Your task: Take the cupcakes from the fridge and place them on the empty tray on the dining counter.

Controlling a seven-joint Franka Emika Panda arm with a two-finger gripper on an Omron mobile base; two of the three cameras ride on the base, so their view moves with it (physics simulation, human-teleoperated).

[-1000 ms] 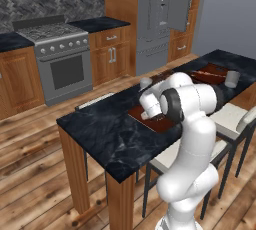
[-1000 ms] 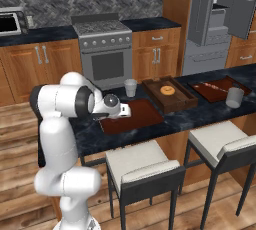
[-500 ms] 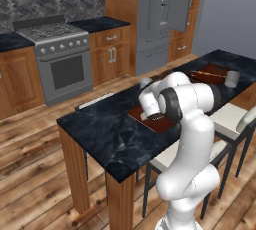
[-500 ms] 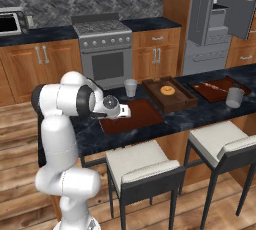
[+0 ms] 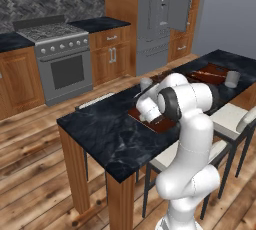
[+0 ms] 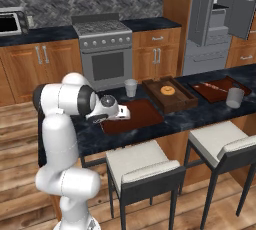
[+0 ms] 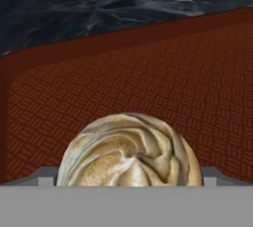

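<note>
Spreading its jaws since a second ago, the white arm's gripper (image 6: 125,114) lets a cream-swirled cupcake (image 7: 131,151) rest on the flat reddish-brown tray (image 7: 148,68); judged delivered.

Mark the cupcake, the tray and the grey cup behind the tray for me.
cupcake (image 7: 131,151): hand view, on its swirled cream top.
tray (image 6: 145,113): right base view, on its bare floor.
grey cup (image 6: 130,87): right base view, on its side wall.

Even, soft rendered light fills the kitchen, with faint shadows and no glare; textures look slightly blurry (especially up close).
</note>
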